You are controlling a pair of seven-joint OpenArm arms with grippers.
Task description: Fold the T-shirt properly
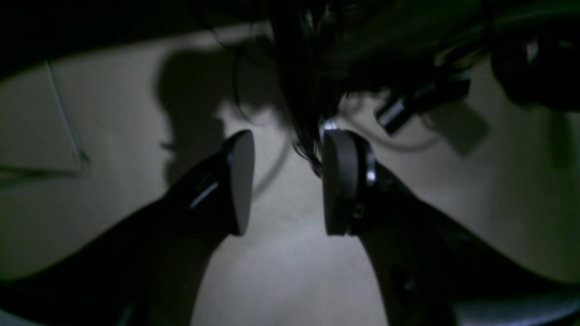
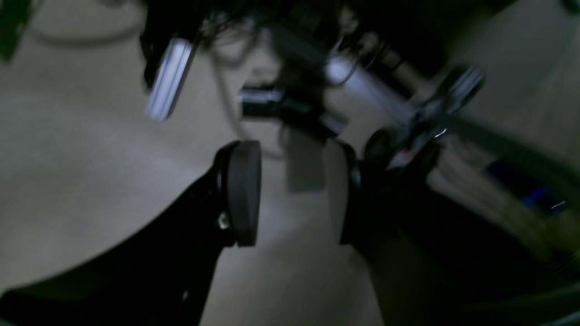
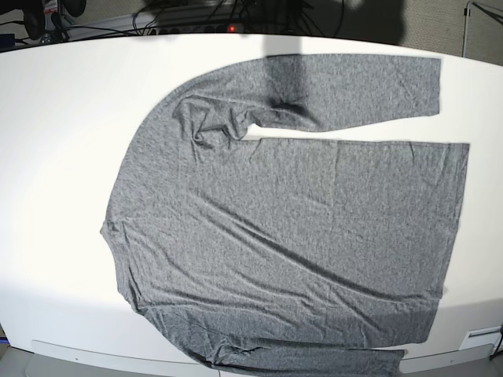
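Observation:
The T-shirt (image 3: 291, 228), heather grey with long sleeves, lies spread flat on the white table (image 3: 63, 118) in the base view, its hem to the right. One sleeve (image 3: 338, 90) runs along the far side, creased near the shoulder; the other (image 3: 314, 363) lies along the near edge. Neither gripper shows in the base view. My left gripper (image 1: 290, 181) is open in its wrist view, nothing between its pads, over a pale surface. My right gripper (image 2: 292, 194) is open too, with an empty gap. No shirt appears in either wrist view.
Cables and a power strip (image 3: 196, 16) lie behind the table's far edge. The left wrist view holds dark hanging cables (image 1: 303, 90). Blurred metal parts (image 2: 362, 86) and a dark cylinder (image 2: 272, 102) show in the right wrist view.

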